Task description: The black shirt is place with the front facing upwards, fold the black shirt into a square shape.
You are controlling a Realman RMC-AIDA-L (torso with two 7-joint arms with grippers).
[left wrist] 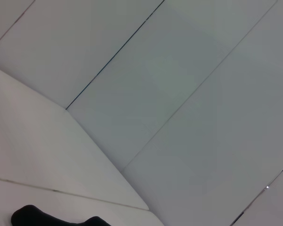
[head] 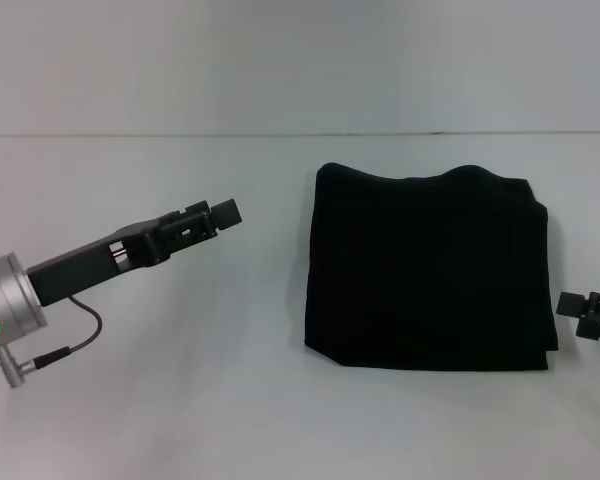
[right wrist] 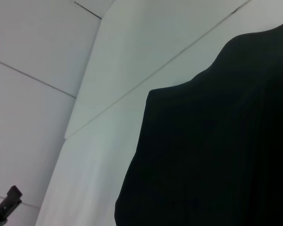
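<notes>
White table (head: 180, 400); pale grey paneled wall (left wrist: 188, 94) behind, thin dark seams.

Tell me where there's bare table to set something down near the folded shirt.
Free: the strip between the left gripper and the black shirt, the band between the shirt and the table's near edge, and the band behind the shirt up to the wall. Tight: beside the shirt's right edge, where the right gripper sits close.
</notes>
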